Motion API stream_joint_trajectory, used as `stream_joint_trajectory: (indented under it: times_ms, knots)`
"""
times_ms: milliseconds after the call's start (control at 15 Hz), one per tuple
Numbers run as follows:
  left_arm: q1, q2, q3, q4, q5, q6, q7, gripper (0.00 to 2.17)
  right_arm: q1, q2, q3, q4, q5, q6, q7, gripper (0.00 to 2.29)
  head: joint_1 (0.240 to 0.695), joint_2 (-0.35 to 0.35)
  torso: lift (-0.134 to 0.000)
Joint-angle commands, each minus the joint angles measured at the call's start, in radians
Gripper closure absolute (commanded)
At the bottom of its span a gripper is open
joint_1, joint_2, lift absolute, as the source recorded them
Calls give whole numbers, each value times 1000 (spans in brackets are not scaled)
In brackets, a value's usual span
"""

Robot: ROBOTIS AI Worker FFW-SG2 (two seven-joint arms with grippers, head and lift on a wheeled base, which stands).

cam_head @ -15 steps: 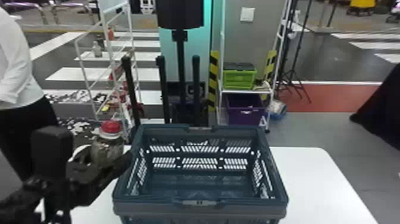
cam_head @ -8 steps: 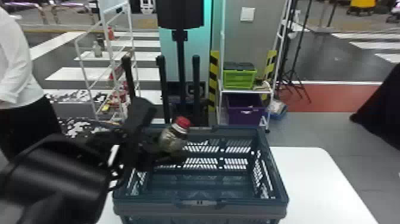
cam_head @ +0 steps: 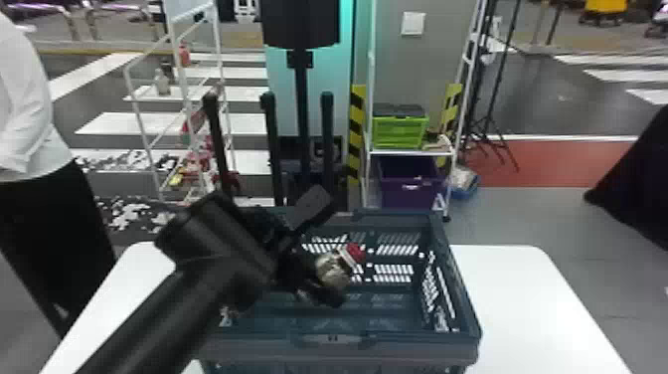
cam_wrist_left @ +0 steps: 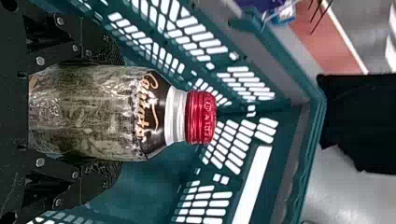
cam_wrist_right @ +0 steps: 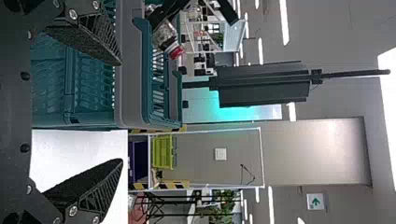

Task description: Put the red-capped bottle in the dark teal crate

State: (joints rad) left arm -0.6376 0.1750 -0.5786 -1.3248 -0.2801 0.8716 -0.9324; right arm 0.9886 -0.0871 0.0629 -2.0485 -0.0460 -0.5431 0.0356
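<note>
The white table (cam_head: 527,308) is the largest thing here, spreading below the left gripper (cam_head: 333,248) and out to either side of it. Well beyond that gripper, on the side away from the robot and somewhat to the right, stands a white-framed shelf (cam_head: 412,153). The dark teal crate (cam_head: 422,350) sits on the table directly under the left gripper, with its opening turned up and its slatted walls around the space below. On the shelf's lower part, far past the gripper, is a purple bin (cam_head: 407,191), and above it a smaller green bin (cam_head: 400,132).

The left gripper is clamped on the red-capped bottle (cam_wrist_left: 93,112), one finger pressed to each side of its body. The right gripper (cam_wrist_right: 120,112) is open, its two fingers spread wide apart, near the crate's right side.

The bottle is over the crate's opening, in the left gripper. Its base end lies back toward that gripper's palm; its neck points out past the fingertips, tilted up and toward the robot's right. I cannot tell whether its base is below the rim. Farthest from the palm come a white collar (cam_wrist_left: 175,115) and then the red cap (cam_wrist_left: 201,116).
</note>
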Motion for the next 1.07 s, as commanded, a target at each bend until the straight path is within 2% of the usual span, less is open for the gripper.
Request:
stream_joint_trajectory:
  times_ms: [0,133,200,333,400,800,867,933,1000]
  knots:
    - [-30,-69,5,177,-76,-139,-26,2091,2,0,0,-2,3,-4,0,151,499,0,0]
    - [-56,-137,25,326,-169,-259,-49,2091,2,1,8,-4,8,-4,0,151,499,0,0]
    - [-68,-178,72,409,-269,-345,-71,2091,2,1,9,-5,9,-1,0,151,499,0,0]
    - [-79,-178,123,509,-406,-458,-69,2091,7,1,11,-5,11,-4,1,151,499,0,0]
    - [-80,-178,134,523,-430,-470,-59,2091,7,1,11,-5,11,-4,0,151,499,0,0]
    - [-63,-178,140,529,-445,-495,-46,2030,8,0,11,-13,15,-1,0,151,499,0,0]
    - [-57,-178,144,519,-445,-495,-48,1855,8,0,11,-12,14,-1,0,151,499,0,0]
    - [-42,-178,160,489,-445,-492,-49,1457,8,0,11,-12,14,-1,0,151,499,0,0]
    - [-27,-178,183,460,-444,-489,-52,768,8,0,11,-12,14,-1,0,151,499,0,0]
